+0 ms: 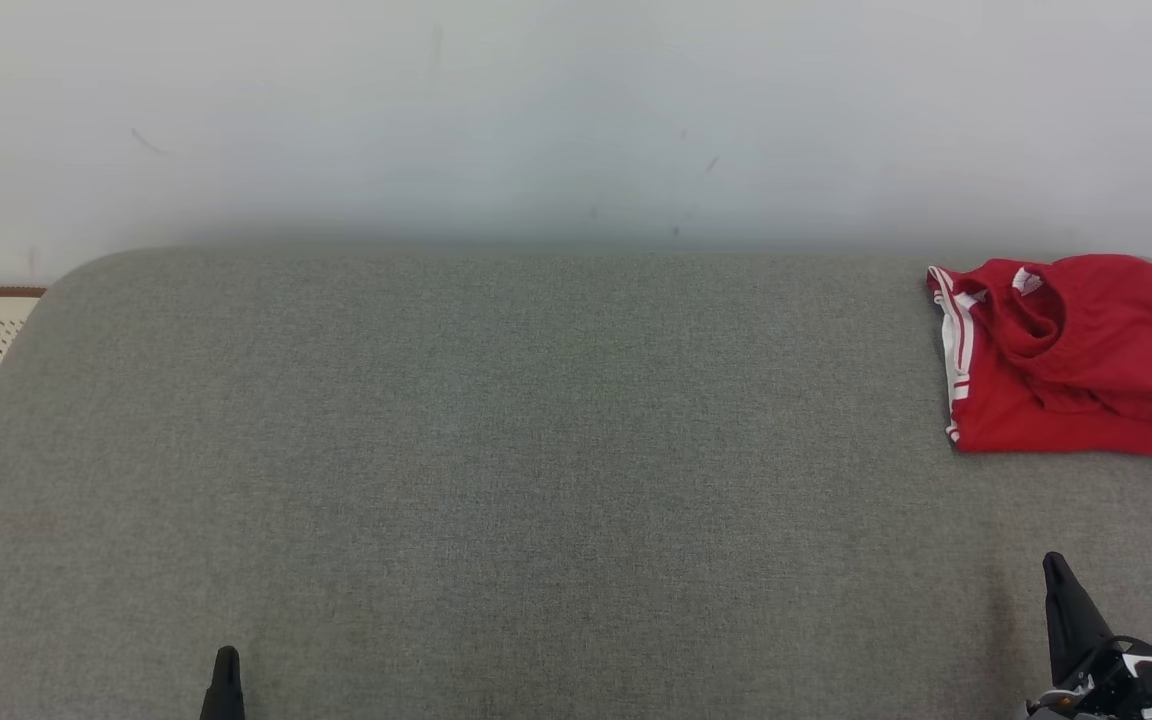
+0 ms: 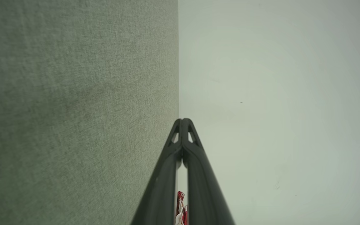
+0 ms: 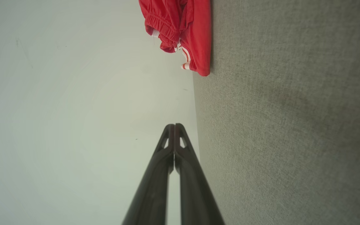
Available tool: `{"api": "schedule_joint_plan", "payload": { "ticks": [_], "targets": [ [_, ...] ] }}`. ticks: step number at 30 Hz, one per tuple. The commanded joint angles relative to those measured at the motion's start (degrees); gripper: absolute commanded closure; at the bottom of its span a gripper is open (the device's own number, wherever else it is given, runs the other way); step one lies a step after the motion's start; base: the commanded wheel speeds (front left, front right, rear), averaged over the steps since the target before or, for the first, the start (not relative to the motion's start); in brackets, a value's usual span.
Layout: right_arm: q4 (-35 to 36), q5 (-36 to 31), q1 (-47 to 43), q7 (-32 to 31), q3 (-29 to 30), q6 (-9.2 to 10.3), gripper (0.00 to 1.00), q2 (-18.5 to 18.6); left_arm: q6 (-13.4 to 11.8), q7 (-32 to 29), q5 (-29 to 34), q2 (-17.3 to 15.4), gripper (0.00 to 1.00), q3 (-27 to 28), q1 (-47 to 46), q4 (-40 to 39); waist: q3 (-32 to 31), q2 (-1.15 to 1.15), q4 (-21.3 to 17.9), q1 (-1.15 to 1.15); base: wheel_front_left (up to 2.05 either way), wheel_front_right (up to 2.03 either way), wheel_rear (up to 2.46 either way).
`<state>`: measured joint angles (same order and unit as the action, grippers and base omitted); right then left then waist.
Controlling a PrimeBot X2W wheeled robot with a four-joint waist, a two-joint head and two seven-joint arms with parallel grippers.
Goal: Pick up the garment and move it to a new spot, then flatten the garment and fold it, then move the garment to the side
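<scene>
1. The garment (image 1: 1076, 370), red with white stripes on one side, lies at the far right of the desk (image 1: 536, 420), close to the wall (image 1: 536, 120). Its right part goes out of the head view.
2. It lies in a compact, layered bundle with a straight near edge, but the top layer is wrinkled and bunched.
3. My left hand (image 1: 227, 662) is at the near left, fingers pressed together and holding nothing. My right hand (image 1: 1056, 572) is at the near right, also closed and empty. Both are well apart from the garment.
4. I cannot decide the stage from this. The bundle at the side could be a garment waiting to be carried to a new spot, or one already folded and put aside.
5. So I judge the good way is to give no move yet and to look at the layers first. Tidy, matching edges would mean a finished fold.
6. In either case the right hand is the nearer one, and closed fingers cannot take cloth. Any approach should come slowly from the near side, so that the bundle is not pushed off the right edge.
</scene>
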<state>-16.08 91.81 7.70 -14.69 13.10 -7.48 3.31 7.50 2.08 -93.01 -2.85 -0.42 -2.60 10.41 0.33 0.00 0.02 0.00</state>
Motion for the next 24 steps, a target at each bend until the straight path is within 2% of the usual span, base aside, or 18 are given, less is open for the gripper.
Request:
{"api": "schedule_joint_plan", "payload": {
  "ticks": [1, 24],
  "targets": [
    [-0.06, -0.28, 0.38, -0.32, 0.06, -0.02, 1.0, -0.11, 0.25, -0.05, -0.05, 0.09, 1.0, 0.22, -0.41, 0.05, 0.0, 0.0, 0.0, 0.0, 0.0, 0.0, 0.0],
    [-0.06, -0.46, 0.42, -0.39, 0.21, -0.02, 1.0, -0.23, 0.26, 0.01, -0.11, 0.09, 1.0, 0.17, -0.41, 0.04, 0.0, 0.0, 0.0, 0.0, 0.0, 0.0, 0.0]
  ]
}}
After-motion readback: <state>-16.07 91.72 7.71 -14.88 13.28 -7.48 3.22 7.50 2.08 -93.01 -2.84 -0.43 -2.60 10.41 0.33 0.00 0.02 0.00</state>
